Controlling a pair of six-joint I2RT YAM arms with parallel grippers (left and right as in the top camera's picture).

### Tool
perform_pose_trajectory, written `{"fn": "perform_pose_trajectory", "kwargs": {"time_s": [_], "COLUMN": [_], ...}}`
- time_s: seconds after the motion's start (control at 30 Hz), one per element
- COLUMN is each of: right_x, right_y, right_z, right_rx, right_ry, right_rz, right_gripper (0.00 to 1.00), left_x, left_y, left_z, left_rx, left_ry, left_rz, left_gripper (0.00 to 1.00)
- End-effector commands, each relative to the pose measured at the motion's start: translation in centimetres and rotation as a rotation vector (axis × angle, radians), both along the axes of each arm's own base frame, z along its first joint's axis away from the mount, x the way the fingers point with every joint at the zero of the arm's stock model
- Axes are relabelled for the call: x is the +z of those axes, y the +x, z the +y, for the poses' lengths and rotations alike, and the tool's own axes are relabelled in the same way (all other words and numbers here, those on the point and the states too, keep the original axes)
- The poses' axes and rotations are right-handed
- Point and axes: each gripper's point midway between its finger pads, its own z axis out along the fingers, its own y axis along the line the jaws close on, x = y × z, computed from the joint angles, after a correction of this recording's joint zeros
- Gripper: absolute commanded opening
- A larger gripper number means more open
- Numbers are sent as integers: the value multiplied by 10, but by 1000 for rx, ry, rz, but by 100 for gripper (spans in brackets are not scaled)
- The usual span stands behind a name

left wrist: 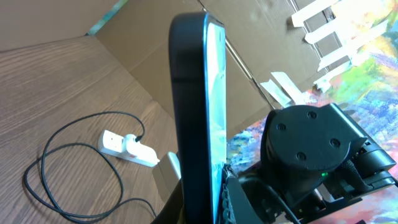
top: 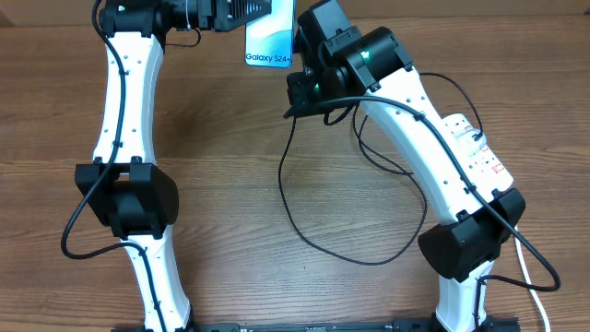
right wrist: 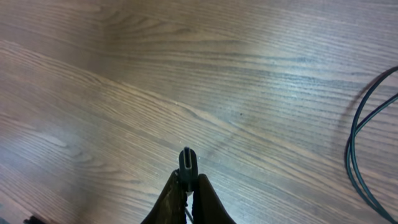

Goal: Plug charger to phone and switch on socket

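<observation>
**A:** The left gripper (left wrist: 205, 202) is clamping one phone (top: 269, 37) by its long edge. The right gripper (right wrist: 187, 183) is pinching shut on the small plug (right wrist: 187, 159), which is sticking out past its fingertips.

**B:** How many of each thing are showing?

**A:** Two arms, one phone, one black charger (top: 281, 180), one white socket (top: 479, 157) and one thick white cord (top: 527, 272).

**B:** How are the arms posing?

**A:** The left arm (top: 124, 101) is stretching straight up the left side of the table (top: 221, 184) and turning inward at the far edge. There it is holding the phone with its screen facing the overhead camera. The right arm (top: 424, 138) is bending in from the near right corner, bringing its gripper just beside the phone's lower end. Whether the plug is touching the phone, I cannot tell.

**B:** What is lying around, and what is getting in the way?

**A:** The charger is trailing from the plug in one loose loop across the middle of the wood. The socket is lying along the right edge with the right arm crossing over it and hiding part of it. The white cord is running off at the near right corner.
</observation>
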Motion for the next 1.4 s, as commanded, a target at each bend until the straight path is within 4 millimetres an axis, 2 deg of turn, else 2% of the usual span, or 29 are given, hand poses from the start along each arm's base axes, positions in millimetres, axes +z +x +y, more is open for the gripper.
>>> {"fn": "perform_pose_trajectory", "kwargs": {"time_s": [0.0,0.13,0.3,0.47,0.6,0.8,1.0,1.03,1.1,1.2,1.37], "right_x": [67,64,62,53,38,-6,-77,-101,-128,-157,-192], "right_y": [-33,-22,2,10,12,7,-2,-10,-19,-28,-33], "right_z": [28,15,-17,-38,-50,-56,-54,-48,-42,-38,-37], "right_rx": [171,94,-132,-227,-265,-277,-296,-275,-256,-242,-239], "right_ry": [108,46,-21,-33,-53,-101,-130,-111,-96,-91,-118], "right_rz": [-152,-181,-198,-157,-108,-11,109,167,236,305,368], "right_gripper": [4,4,4,4,4,4,4,4,4,4,4], "left_x": [-10,-16,-29,-43,-54,-71,-79,-82,-83,-84,-84], "left_y": [10,27,52,70,74,72,66,64,63,62,62], "left_z": [-1,4,20,39,45,49,50,50,50,50,50], "left_rx": [22,114,273,413,465,497,491,485,481,480,480], "left_ry": [16,63,118,160,197,257,291,300,306,308,308], "left_rz": [-20,61,200,304,337,367,371,370,368,373,373], "left_gripper": [4,4,4,4,4,4,4,4,4,4,4]}}
